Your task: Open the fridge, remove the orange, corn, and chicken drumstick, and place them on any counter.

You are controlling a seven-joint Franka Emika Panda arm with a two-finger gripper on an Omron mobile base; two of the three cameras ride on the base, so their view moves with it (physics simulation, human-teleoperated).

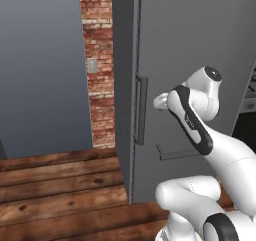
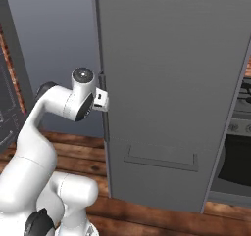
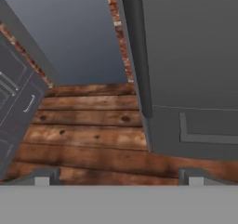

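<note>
Fridge shut; gripper spread wide and empty.

The fridge (image 1: 200,60) stands closed on the wooden floor (image 1: 55,185), its bar handle (image 1: 140,110) at the door's left edge. The gripper (image 3: 118,176) sits near that handle, touching nothing.

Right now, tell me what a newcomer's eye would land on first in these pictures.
The tall dark grey fridge fills the middle, its door shut, with a vertical grey bar handle on its left edge. The white arm's gripper, jaws open, is raised near that handle without holding it. Behind, to the fridge's left, runs a strip of red brick wall above a brown wooden plank floor.
</note>
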